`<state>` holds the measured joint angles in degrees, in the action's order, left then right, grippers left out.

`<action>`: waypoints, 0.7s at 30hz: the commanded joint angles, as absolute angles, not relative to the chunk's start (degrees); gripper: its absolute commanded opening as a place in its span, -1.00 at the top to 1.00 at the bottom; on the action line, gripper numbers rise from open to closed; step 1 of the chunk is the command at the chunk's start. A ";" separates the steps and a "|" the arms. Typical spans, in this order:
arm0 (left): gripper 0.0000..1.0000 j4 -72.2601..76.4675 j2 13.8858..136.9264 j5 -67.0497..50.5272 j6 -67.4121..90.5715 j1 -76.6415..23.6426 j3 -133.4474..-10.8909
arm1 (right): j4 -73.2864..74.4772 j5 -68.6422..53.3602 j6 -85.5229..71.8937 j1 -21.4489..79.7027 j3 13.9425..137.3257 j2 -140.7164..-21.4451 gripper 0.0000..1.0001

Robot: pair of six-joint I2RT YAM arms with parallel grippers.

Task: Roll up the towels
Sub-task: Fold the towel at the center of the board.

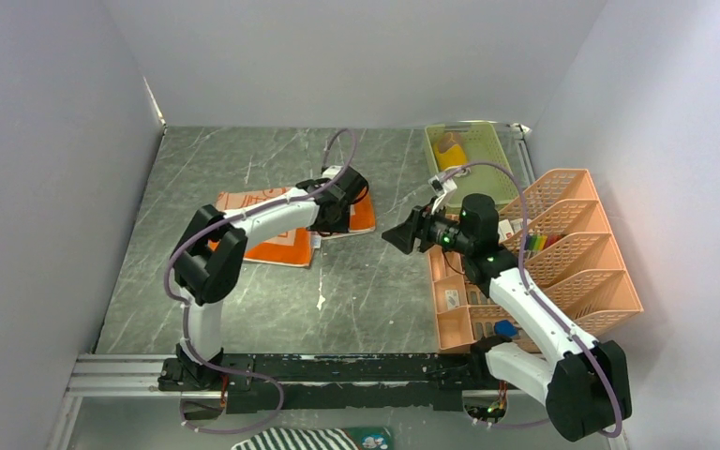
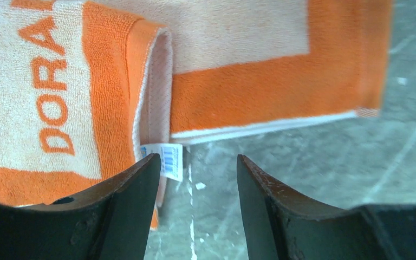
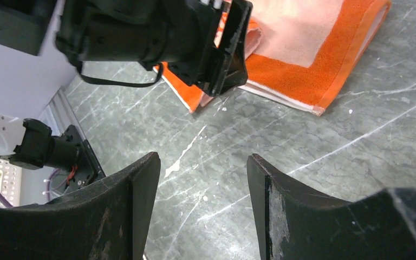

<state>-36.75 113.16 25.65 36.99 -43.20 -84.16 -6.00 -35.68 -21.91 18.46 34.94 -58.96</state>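
Just ahead of left end effector [image 2: 197, 160]: orange towel [image 2: 260, 103]

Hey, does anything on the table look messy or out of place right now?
The orange towel is folded unevenly: one flap lies crooked over the rest, and its label sticks out at the fold. A striped cloth also lies beyond the table's near edge.

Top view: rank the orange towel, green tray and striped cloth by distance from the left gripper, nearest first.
1. orange towel: right at the left gripper, centre-left.
2. green tray: back right.
3. striped cloth: very bottom of the view, clearly farthest.
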 commanded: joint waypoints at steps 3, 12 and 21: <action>-0.28 -38.73 105.23 25.18 39.46 -44.36 -84.21 | -3.91 -33.07 -19.01 19.89 35.29 -57.26 -0.21; -0.21 -44.98 112.47 37.10 38.16 -43.83 -87.73 | -3.27 -32.76 -18.86 20.53 35.53 -56.92 -0.22; -0.17 -43.00 117.77 37.12 36.12 -42.01 -89.56 | -2.64 -32.75 -18.80 20.48 34.98 -56.66 -0.22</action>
